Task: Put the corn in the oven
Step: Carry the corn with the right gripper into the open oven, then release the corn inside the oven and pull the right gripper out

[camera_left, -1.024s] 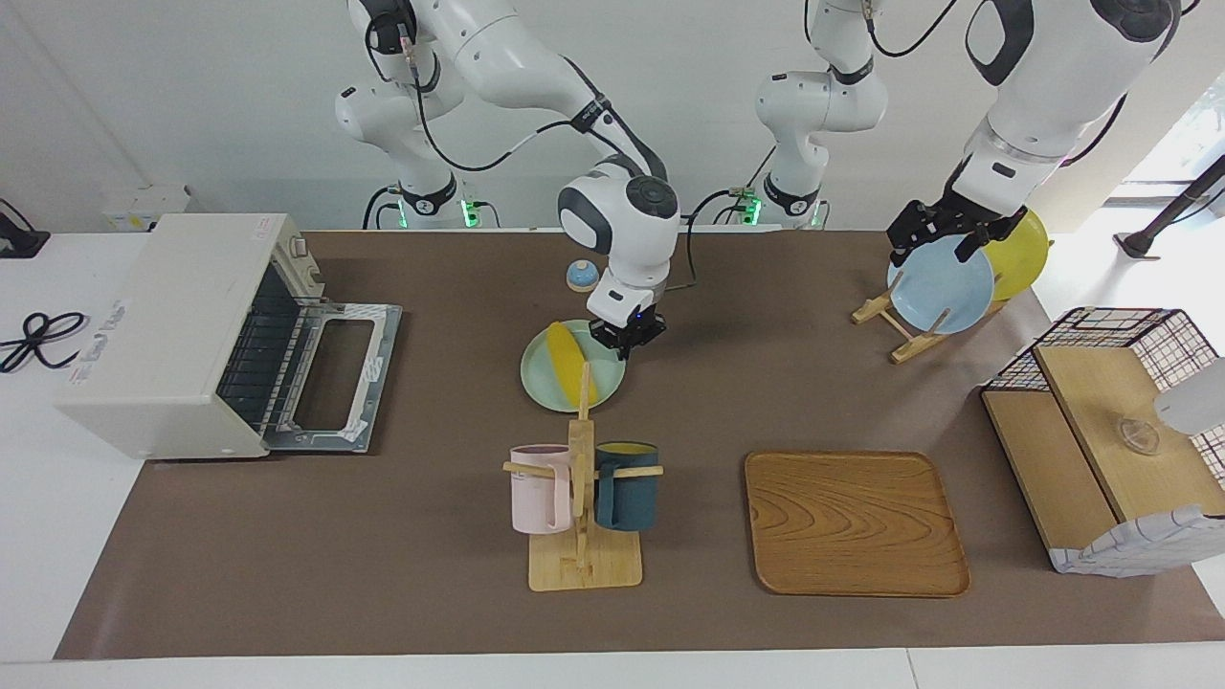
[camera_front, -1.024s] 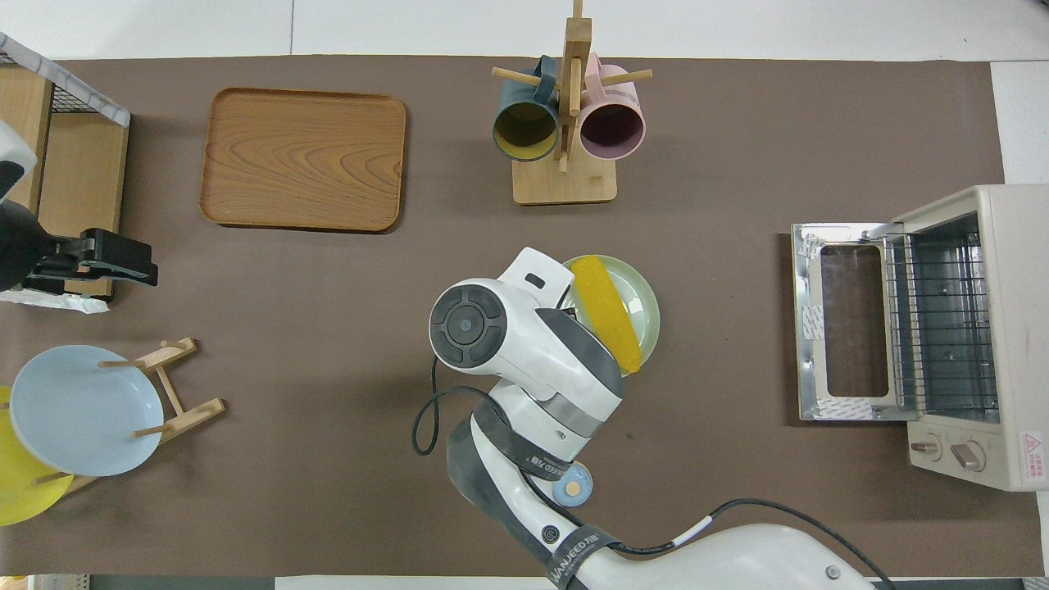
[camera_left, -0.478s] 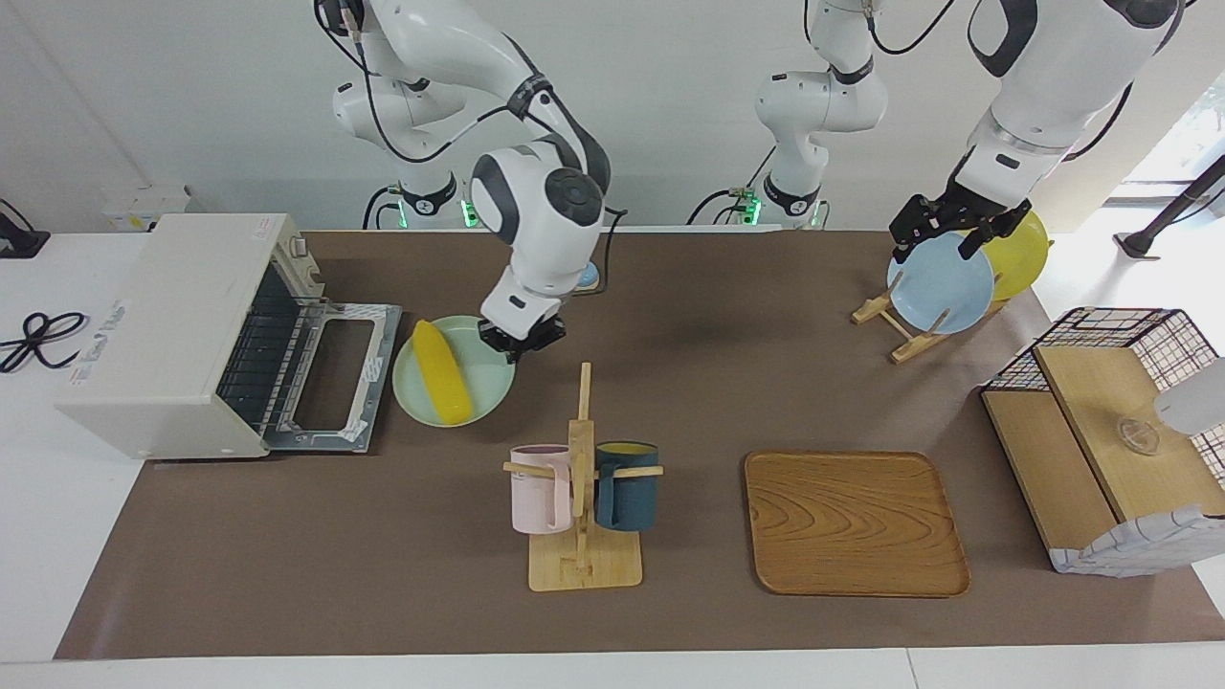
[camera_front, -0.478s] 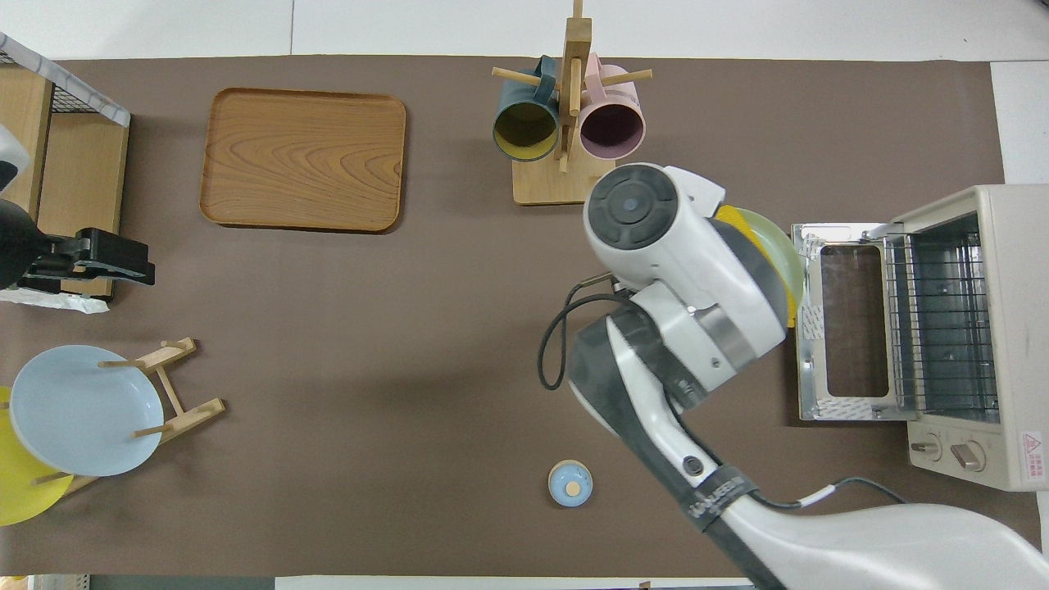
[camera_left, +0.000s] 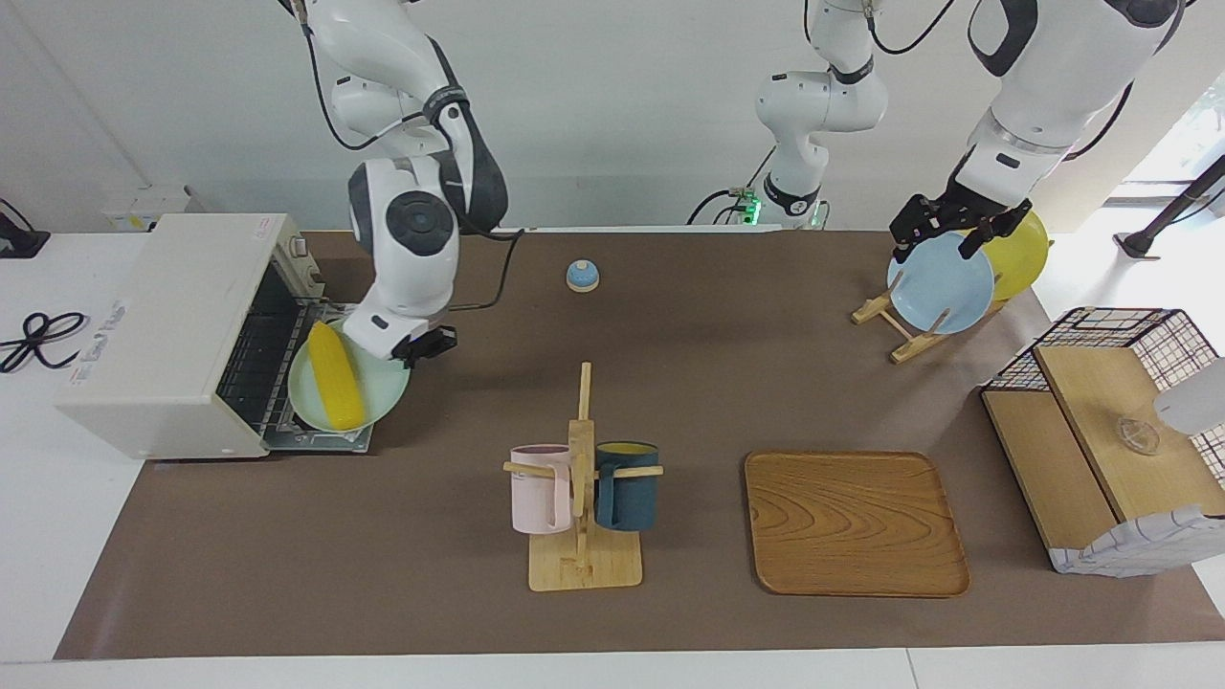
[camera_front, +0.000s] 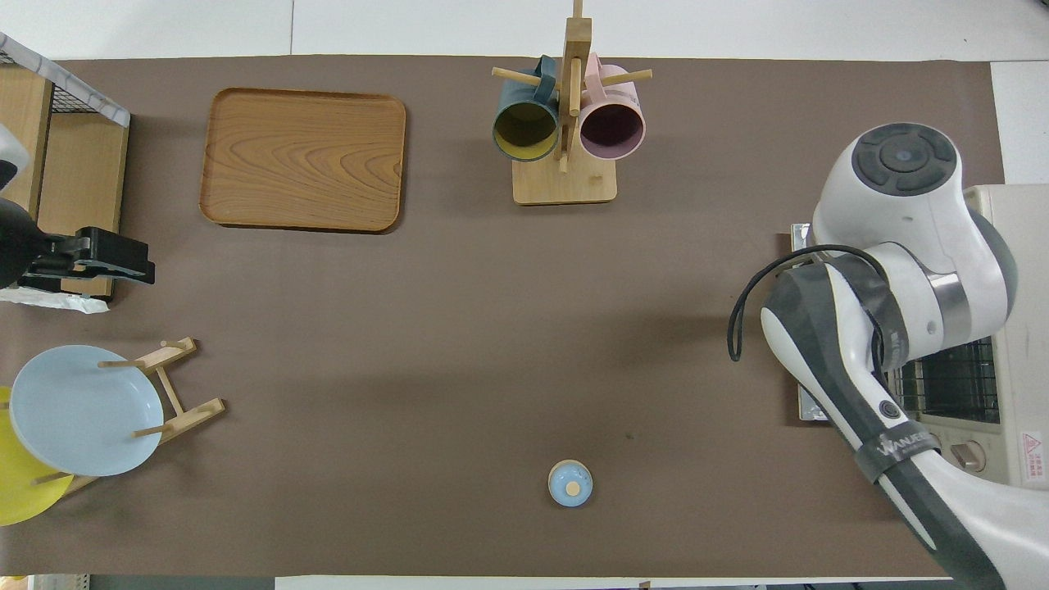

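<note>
The yellow corn (camera_left: 335,375) lies on a pale green plate (camera_left: 381,390). My right gripper (camera_left: 418,348) is shut on that plate's rim at the side away from the oven. It holds the plate over the oven's lowered door (camera_left: 316,438), right in front of the wire rack. The off-white oven (camera_left: 163,325) stands at the right arm's end of the table with its door open. In the overhead view my right arm (camera_front: 893,270) hides the corn and plate and covers part of the oven (camera_front: 1016,344). My left gripper (camera_left: 947,233) waits open near the wire-sided shelf.
A mug rack (camera_left: 582,478) with a pink and a dark blue mug stands mid-table. A wooden tray (camera_left: 855,522) lies beside it. A small blue knob (camera_left: 582,276) sits near the robots. A yellow plate (camera_left: 1022,251) shares the blue plate's rack, next to a wire-sided shelf (camera_left: 1110,431).
My right arm has carried the plate with the corn from the middle of the table across to the oven's open door. The left arm has not moved.
</note>
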You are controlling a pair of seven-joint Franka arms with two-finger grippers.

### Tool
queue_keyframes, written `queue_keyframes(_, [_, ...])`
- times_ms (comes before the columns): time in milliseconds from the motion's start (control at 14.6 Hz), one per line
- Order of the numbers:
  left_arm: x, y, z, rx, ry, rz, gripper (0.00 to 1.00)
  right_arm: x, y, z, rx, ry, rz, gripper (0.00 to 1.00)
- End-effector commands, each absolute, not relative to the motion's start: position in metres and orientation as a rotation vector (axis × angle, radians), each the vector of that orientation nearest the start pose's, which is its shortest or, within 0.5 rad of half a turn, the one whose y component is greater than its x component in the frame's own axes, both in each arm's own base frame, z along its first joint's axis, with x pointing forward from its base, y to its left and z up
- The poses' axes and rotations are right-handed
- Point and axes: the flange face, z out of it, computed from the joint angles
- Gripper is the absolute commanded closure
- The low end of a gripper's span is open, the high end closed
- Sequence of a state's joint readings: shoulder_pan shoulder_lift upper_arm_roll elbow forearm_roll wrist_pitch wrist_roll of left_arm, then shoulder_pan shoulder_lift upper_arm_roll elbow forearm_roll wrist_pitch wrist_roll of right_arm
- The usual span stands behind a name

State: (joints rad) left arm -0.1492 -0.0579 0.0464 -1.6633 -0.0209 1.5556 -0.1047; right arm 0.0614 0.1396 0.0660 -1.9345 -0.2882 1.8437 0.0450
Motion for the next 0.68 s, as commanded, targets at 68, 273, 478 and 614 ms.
queue_keyframes(68, [0.556,-0.059,0.601,-3.166,-0.003,0.102,0.00,0.526,0.032,0.408,-3.379,-0.351,0.355,1.00])
queue_keyframes(273, [0.554,-0.060,0.617,-3.173,0.016,0.081,0.00,0.517,0.009,0.406,-3.370,-0.342,0.381,1.00])
queue_keyframes(478, [0.542,-0.057,0.630,-3.175,0.017,0.078,0.00,0.514,-0.024,0.395,-3.350,-0.374,0.337,1.00])
queue_keyframes(614, [0.540,-0.057,0.630,-3.174,0.018,0.088,0.00,0.512,-0.039,0.389,-3.338,-0.411,0.305,1.00])
